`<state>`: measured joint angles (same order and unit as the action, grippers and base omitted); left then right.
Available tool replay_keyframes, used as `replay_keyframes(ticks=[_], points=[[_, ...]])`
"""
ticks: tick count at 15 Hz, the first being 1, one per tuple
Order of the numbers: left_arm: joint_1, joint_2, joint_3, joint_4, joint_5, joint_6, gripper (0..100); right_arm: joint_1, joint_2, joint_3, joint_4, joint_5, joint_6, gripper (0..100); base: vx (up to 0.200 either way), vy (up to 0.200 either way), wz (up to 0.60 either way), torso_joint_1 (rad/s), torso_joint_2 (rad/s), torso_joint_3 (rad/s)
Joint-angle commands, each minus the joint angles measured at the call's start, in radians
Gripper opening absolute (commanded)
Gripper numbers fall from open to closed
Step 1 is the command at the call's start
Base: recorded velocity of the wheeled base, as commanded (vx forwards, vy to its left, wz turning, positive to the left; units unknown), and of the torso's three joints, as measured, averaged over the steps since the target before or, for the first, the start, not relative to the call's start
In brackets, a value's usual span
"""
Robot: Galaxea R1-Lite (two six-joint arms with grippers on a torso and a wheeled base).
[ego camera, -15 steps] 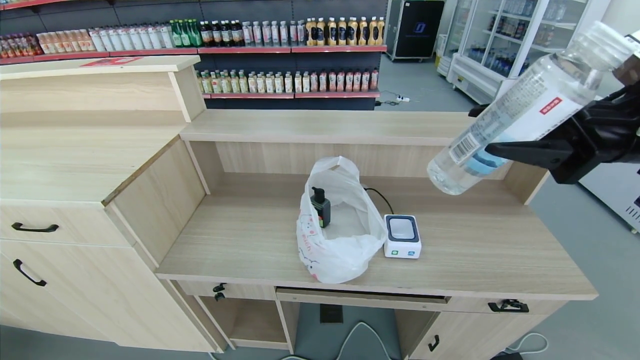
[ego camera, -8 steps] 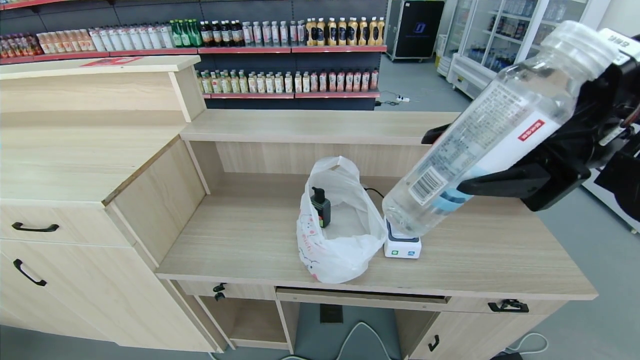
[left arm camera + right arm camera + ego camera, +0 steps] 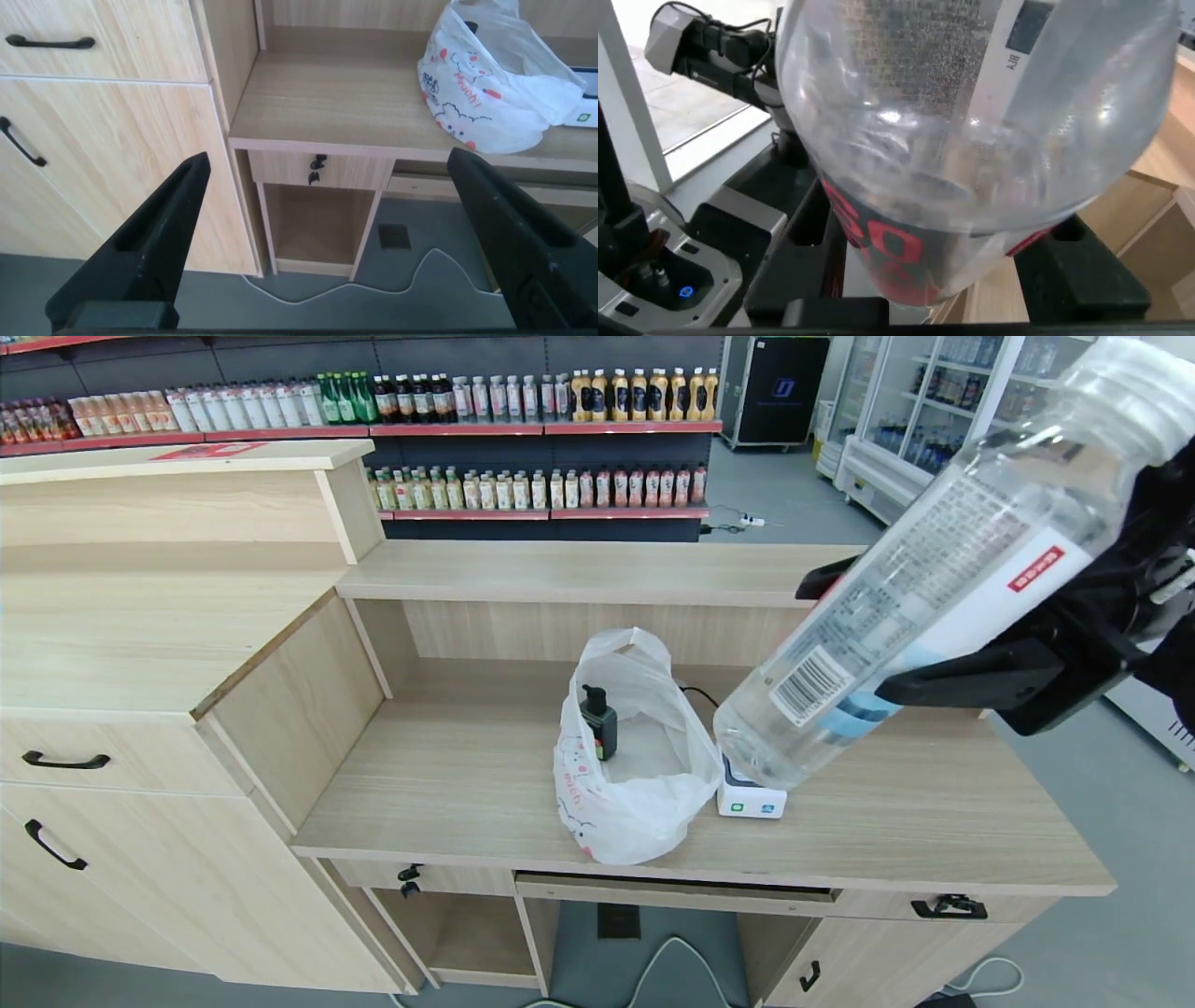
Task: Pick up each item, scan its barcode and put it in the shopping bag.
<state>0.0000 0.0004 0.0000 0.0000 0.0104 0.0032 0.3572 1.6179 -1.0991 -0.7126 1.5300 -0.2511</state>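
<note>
While the right gripper point(image 3: 850, 635) clamps the tilted bottle point(image 3: 934, 569) over the scanner point(image 3: 752, 800) beside the shopping bag point(image 3: 625, 784), the left gripper point(image 3: 327, 159) hangs with fingers apart

Bright even light, wide-angle edge distortion

Pale wood counter point(image 3: 448, 784), stocked drink shelves point(image 3: 467, 427), glass fridges point(image 3: 924, 420), grey floor point(image 3: 784, 495)

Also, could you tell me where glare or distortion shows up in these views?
Head view: even light, the barcode free of glare; the clear bottle bends what lies behind it. Right wrist view: bright highlights on the bottle, background warped. Left wrist view: no glare on the shopping bag.
</note>
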Motion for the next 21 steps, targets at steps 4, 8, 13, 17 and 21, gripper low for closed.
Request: replay_keyframes(ticks=[4,8,13,17,21], points=[[0.0,0.0,0.0,0.0,0.0,0.0,100,0.057,-0.087,0.114,-0.105,0.029,-0.053,0,0.0,0.0,0.0,0.0,0.0,0.0],[0.0,0.0,0.0,0.0,0.0,0.0,100,0.101,-0.079,0.142,-0.225,0.029,-0.106,0,0.0,0.0,0.0,0.0,0.0,0.0],[0.0,0.0,0.0,0.0,0.0,0.0,100,0.121,-0.115,0.185,-0.312,0.025,-0.108,0,0.0,0.0,0.0,0.0,0.0,0.0],[0.0,0.0,0.0,0.0,0.0,0.0,100,0.034,-0.164,0.209,-0.409,0.024,-0.162,0,0.0,0.0,0.0,0.0,0.0,0.0],[0.0,0.0,0.0,0.0,0.0,0.0,100,0.031,-0.177,0.223,-0.481,0.025,-0.163,0,0.0,0.0,0.0,0.0,0.0,0.0]])
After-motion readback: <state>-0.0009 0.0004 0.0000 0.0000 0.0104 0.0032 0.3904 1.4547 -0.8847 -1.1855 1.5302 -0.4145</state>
